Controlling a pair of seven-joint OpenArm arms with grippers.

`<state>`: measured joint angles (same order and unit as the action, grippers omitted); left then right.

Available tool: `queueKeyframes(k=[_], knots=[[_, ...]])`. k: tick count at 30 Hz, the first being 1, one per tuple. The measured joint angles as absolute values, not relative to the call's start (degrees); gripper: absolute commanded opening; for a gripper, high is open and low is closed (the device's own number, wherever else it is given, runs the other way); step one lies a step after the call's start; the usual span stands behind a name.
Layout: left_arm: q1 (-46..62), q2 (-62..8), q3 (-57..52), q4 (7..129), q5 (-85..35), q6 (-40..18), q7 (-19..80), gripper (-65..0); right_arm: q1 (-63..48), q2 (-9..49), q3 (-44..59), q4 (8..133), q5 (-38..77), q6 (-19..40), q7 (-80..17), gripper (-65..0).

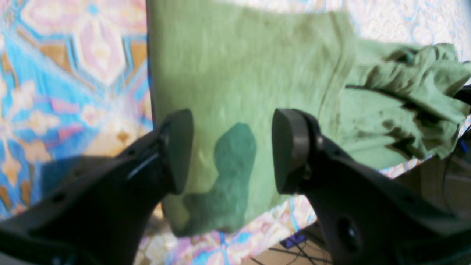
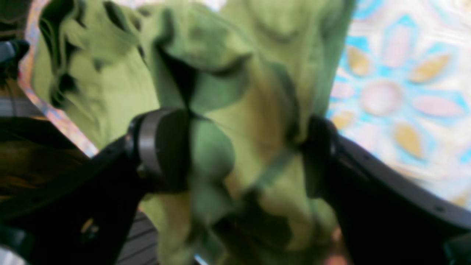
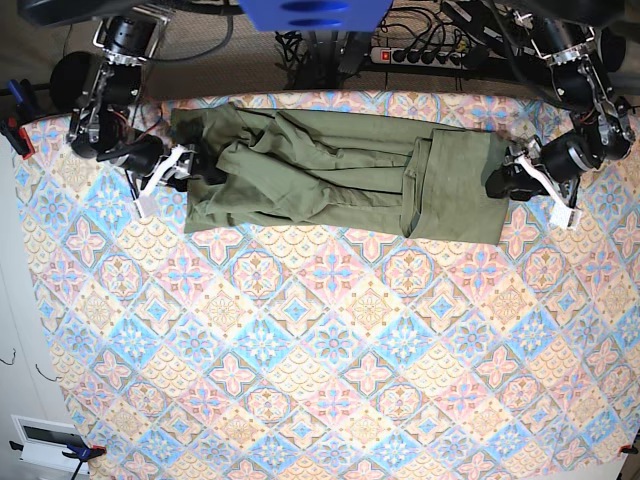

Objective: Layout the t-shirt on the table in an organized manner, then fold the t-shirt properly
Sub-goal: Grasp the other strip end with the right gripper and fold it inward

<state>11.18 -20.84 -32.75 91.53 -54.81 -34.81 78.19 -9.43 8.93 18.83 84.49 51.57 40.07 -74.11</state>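
Observation:
The olive-green t-shirt point(image 3: 330, 170) lies stretched sideways along the far edge of the patterned table point(image 3: 320, 350), rumpled on its left half and folded flat at its right end. In the base view my left gripper point(image 3: 497, 182) is at the shirt's right end. In the left wrist view the left gripper point(image 1: 235, 151) stands open over flat cloth point(image 1: 250, 73), and nothing is pinched. My right gripper point(image 3: 200, 165) is at the shirt's left end. In the right wrist view the right gripper point(image 2: 243, 151) is spread wide, with bunched cloth point(image 2: 228, 48) filling the gap between its fingers.
The table's far edge runs just behind the shirt, with a power strip point(image 3: 420, 55) and cables beyond it. Clamps hold the tablecloth at the left edge point(image 3: 15, 130) and the near left corner point(image 3: 80, 452). Patterned cloth stretches wide in front of the shirt.

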Motion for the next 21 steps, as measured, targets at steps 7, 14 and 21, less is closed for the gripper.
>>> queueKeyframes(k=[7,14,21], knots=[[11.0,-20.8,-32.8,91.5,-54.8,-34.8,78.2,-31.3,-9.4,6.9,16.2,84.5,52.0,40.3,-74.0,-19.3],[10.5,-20.8,-32.8,91.5,-54.8,-34.8,78.2,-31.3,-9.4,5.6,15.9,84.5,52.6,40.3,-74.8,-19.7],[10.5,-20.8,-32.8,91.5,-54.9,-34.8,78.2,-31.3,-9.5,5.4,13.4,84.3,51.5,40.2,-75.7,-44.1]])
